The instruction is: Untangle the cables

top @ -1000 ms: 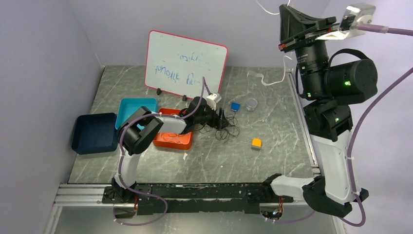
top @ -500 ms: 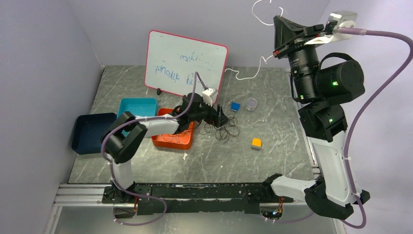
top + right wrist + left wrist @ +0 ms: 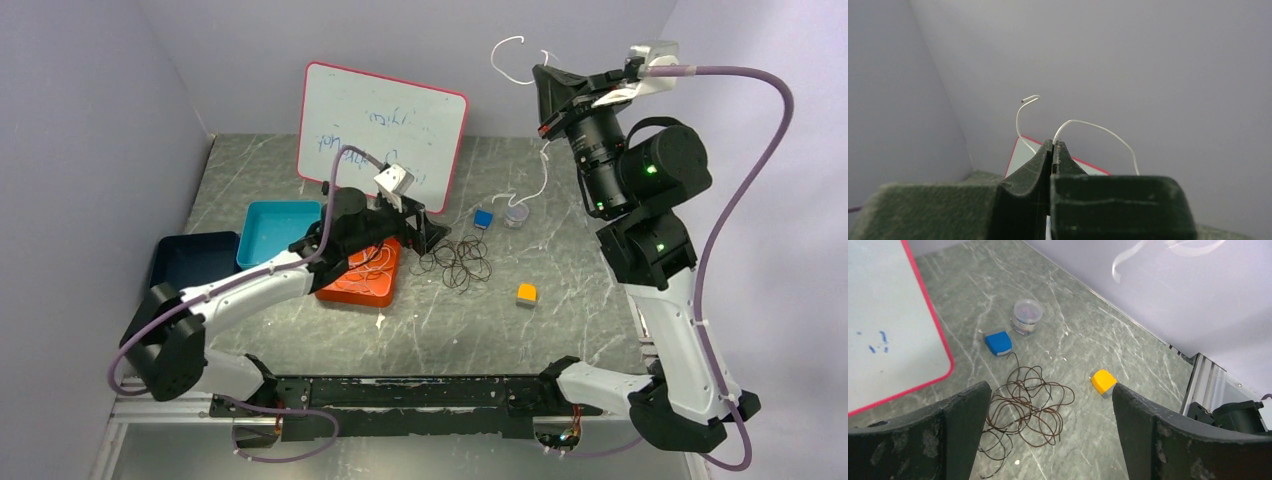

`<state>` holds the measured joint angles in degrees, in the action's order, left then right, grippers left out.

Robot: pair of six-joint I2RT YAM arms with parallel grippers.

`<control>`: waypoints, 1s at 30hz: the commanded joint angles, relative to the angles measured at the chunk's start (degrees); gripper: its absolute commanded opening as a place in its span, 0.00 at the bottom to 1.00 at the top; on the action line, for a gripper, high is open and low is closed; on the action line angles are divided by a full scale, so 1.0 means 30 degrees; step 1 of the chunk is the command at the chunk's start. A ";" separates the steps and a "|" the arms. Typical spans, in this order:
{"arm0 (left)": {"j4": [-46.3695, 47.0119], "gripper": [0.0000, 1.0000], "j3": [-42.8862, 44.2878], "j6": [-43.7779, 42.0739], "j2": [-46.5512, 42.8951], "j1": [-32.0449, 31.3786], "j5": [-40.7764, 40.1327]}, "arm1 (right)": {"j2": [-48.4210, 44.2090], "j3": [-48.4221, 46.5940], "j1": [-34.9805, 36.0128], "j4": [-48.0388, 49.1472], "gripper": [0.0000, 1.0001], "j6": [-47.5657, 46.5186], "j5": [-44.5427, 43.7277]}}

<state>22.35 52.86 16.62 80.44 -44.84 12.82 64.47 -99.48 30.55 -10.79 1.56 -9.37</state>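
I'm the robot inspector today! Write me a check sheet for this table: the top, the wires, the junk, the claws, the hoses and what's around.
Surface: grey marbled table, a few white specks.
Job's things: dark cable tangle lies loose on the table; white cable held up high; thin wires in the orange tray.
Clutter: blue block, clear jar, yellow block, teal tray, dark blue bin.
Grippers: left gripper open above the dark tangle, holding nothing; right gripper shut on the white cable.
Cables: purple hoses loop off both arms.
Surroundings: whiteboard at the back, lilac walls.
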 commanded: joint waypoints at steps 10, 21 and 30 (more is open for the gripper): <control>-0.1003 0.98 0.3201 -0.3419 -0.2142 -0.0093 -0.0164 | -0.0011 0.1892 -0.0089 0.0958 0.00 0.3305 0.1540; 0.0081 1.00 0.6900 -0.4359 -0.0018 -0.0092 0.0656 | 0.0763 0.1870 -0.0103 0.1180 0.00 0.4423 0.2506; 0.1149 1.00 0.8585 -0.4502 0.1575 -0.0092 0.1863 | 0.1011 0.1954 -0.0105 0.1224 0.00 0.4809 0.2848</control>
<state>21.54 76.29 3.84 84.16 -44.84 15.22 67.57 -94.04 30.55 -8.84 15.03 -1.89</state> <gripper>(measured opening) 0.997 0.013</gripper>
